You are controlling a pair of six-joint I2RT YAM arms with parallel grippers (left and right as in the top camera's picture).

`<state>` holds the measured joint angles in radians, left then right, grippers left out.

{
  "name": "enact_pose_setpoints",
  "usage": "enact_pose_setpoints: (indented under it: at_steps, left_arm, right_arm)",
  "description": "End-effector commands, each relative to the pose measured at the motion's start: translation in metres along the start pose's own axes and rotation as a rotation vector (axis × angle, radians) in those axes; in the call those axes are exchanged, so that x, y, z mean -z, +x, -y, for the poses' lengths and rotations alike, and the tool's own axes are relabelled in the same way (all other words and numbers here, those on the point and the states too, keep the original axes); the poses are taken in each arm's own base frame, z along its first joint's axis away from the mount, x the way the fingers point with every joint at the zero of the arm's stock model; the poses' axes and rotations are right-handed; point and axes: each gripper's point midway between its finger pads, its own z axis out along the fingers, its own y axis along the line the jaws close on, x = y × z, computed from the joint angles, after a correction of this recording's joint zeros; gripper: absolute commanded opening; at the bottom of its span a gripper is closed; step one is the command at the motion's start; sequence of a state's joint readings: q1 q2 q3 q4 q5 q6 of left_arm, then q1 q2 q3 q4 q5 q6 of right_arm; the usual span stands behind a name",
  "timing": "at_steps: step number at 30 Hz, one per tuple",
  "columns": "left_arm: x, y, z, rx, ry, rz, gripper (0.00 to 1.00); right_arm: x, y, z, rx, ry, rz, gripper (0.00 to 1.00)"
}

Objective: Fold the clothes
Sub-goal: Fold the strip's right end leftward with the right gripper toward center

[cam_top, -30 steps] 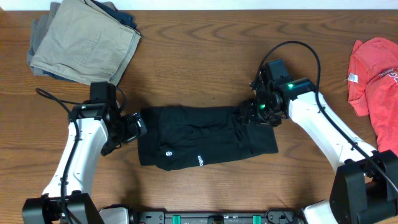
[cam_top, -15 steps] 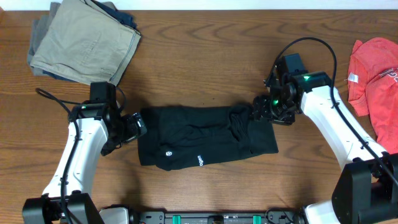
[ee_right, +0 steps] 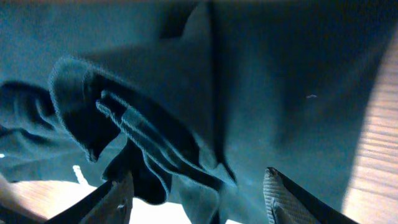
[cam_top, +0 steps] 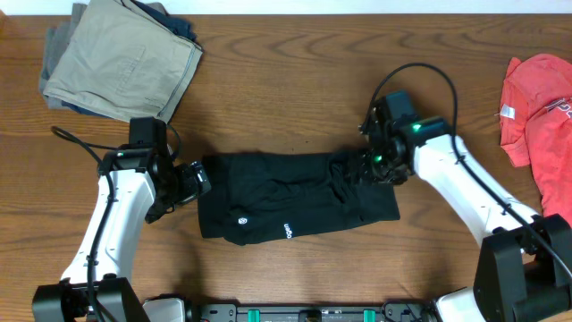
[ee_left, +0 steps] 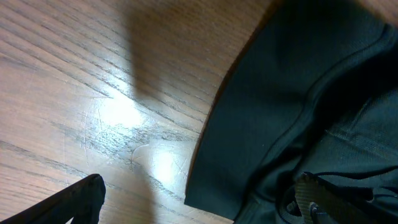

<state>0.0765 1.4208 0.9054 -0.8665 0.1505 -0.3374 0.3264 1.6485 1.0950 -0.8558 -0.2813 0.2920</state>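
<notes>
The clothes (cam_top: 295,197), a black garment with a small white round logo and white lettering, lie flat mid-table, with bunched folds at the right end. My left gripper (cam_top: 192,182) is open at the garment's left edge. In the left wrist view that edge (ee_left: 249,124) lies between the spread fingertips (ee_left: 81,199). My right gripper (cam_top: 362,166) hovers over the bunched right end. In the right wrist view the rumpled folds (ee_right: 149,137) lie between its parted fingers (ee_right: 283,196), which stand open above the cloth without pinching it.
Khaki folded trousers (cam_top: 125,63) rest on darker clothes at the back left corner. A red T-shirt (cam_top: 536,107) lies at the right edge. Bare wooden table (cam_top: 286,89) stretches behind the garment.
My right gripper swung out to the right off the garment's end, then came back left over the bunched folds. The garment and my left arm have not moved.
</notes>
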Motion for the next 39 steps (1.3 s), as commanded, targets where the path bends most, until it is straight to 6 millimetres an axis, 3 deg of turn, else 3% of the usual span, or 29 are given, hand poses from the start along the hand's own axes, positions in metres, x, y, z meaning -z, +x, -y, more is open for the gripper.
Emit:
enact_pose_setpoints:
  at_steps: [1, 12, 20, 22, 32, 35, 39]
  left_arm:
    - [-0.004, 0.003, -0.002, 0.002, -0.009, -0.017, 0.98]
    - [-0.004, 0.003, -0.002, 0.002, -0.009, -0.017, 0.98]
    - [-0.004, 0.003, -0.002, 0.002, -0.009, -0.018, 0.98]
    - [-0.004, 0.003, -0.002, 0.002, -0.009, -0.018, 0.98]
    - [-0.004, 0.004, -0.002, 0.002, -0.009, -0.018, 0.98]
    - [-0.004, 0.003, -0.002, 0.002, -0.009, -0.018, 0.98]
    - [-0.004, 0.003, -0.002, 0.001, -0.009, -0.017, 0.98]
  right_arm:
    - [-0.013, 0.009, -0.001, 0.003, 0.001, -0.019, 0.64]
    - [-0.021, 0.014, -0.014, 0.027, -0.042, -0.020, 0.53]
    - [-0.023, 0.013, -0.031, 0.052, -0.088, -0.012, 0.16]
    - [-0.023, 0.013, -0.037, 0.047, -0.111, -0.010, 0.01]
    - [-0.017, 0.001, -0.060, 0.063, -0.210, 0.027, 0.02]
    - [-0.008, -0.003, -0.055, 0.087, -0.195, 0.031, 0.18]
    - [0.002, -0.011, -0.037, 0.064, -0.144, 0.041, 0.54]
